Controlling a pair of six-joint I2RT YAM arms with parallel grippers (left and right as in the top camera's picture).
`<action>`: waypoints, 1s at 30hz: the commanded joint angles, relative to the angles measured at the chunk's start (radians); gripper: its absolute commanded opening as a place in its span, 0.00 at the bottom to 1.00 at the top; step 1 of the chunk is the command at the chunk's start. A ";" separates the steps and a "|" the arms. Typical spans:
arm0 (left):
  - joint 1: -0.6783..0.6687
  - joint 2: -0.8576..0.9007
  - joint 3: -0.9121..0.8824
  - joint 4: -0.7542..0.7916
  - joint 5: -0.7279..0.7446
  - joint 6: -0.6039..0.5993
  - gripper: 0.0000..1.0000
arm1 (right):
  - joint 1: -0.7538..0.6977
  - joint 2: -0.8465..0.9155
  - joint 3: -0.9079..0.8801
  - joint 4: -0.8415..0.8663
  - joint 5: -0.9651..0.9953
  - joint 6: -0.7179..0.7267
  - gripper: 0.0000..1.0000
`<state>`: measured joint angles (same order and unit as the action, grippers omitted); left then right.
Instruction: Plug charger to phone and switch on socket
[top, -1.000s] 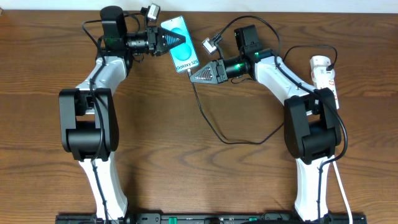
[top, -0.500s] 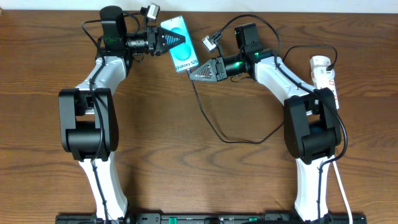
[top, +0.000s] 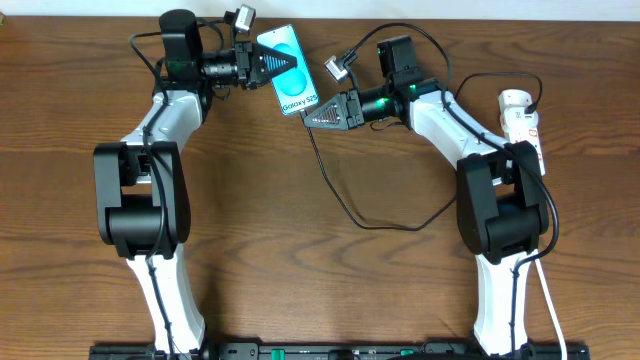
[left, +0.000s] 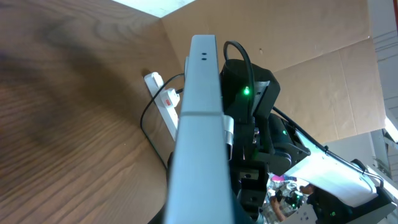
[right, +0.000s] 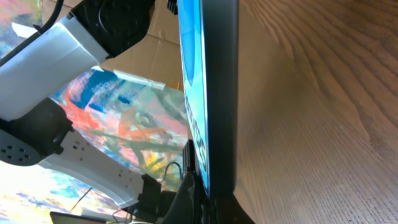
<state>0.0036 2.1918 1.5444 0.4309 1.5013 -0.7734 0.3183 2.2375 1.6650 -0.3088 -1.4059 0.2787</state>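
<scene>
1. Phone (top: 288, 70): far side of table (top: 300, 290), left of centre, tilted. Left gripper (top: 288, 66) reaches in from the left, its fingers closed on the phone.
2. Right gripper (top: 310, 119): just right of the phone, its tip at the phone's near end. Contact cannot be told.
3. Charger (top: 335, 190): leaves the right gripper's closed tip, runs toward the near side across the table, then loops right to the right arm.
4. Socket (top: 522, 122): on the table at the far right, beside the right arm and lying far-to-near, well apart from the phone.
</scene>
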 joint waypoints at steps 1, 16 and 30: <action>-0.016 -0.024 0.011 0.002 0.072 0.021 0.07 | -0.005 -0.029 0.016 0.021 0.002 0.006 0.01; -0.016 -0.024 0.011 0.002 0.072 0.020 0.07 | -0.005 -0.029 0.016 0.021 0.001 0.006 0.29; -0.015 -0.024 0.011 0.002 0.072 0.021 0.07 | -0.005 -0.029 0.016 0.029 0.001 0.006 0.99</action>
<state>-0.0135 2.1918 1.5440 0.4263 1.5436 -0.7620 0.3183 2.2375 1.6672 -0.2855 -1.3933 0.2859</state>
